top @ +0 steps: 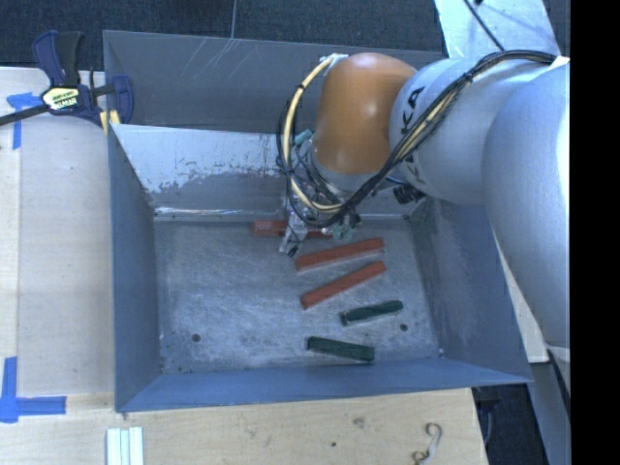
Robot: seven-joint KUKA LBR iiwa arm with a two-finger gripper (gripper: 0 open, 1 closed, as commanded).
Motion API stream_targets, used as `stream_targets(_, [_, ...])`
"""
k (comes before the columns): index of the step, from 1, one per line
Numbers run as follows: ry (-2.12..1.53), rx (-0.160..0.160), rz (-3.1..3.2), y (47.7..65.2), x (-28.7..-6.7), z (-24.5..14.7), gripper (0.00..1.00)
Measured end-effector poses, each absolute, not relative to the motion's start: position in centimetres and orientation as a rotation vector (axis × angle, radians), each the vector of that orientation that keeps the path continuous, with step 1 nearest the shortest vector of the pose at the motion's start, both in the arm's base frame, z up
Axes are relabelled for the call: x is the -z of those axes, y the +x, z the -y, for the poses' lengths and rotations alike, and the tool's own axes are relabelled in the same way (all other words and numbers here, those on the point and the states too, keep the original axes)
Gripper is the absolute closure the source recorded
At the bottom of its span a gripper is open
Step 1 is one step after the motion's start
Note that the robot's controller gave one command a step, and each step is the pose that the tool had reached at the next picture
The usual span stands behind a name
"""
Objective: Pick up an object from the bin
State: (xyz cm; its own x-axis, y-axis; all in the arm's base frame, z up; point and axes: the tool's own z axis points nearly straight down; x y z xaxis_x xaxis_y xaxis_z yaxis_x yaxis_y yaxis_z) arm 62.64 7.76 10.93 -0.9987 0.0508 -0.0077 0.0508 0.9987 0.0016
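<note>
My tool (292, 237) hangs low at the back of the bin (136, 289), close to the rear wall; if it is spread or pressed together I cannot tell, the wrist covers it. The nearest thing is a reddish-brown stick (341, 252); its left end lies just beside the tool, toward the front, and its long axis runs across the camera view, rising a little to the right. A red piece (266, 228) lies behind the tool, showing on both sides of it; I judge the stick the easier target; a second reddish stick (342, 285) lies further front.
</note>
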Motion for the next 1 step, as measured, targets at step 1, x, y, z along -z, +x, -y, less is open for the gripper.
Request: stream_targets(1, [0.082,-0.002,-3.132,62.85,-15.28,-7.73,1.0])
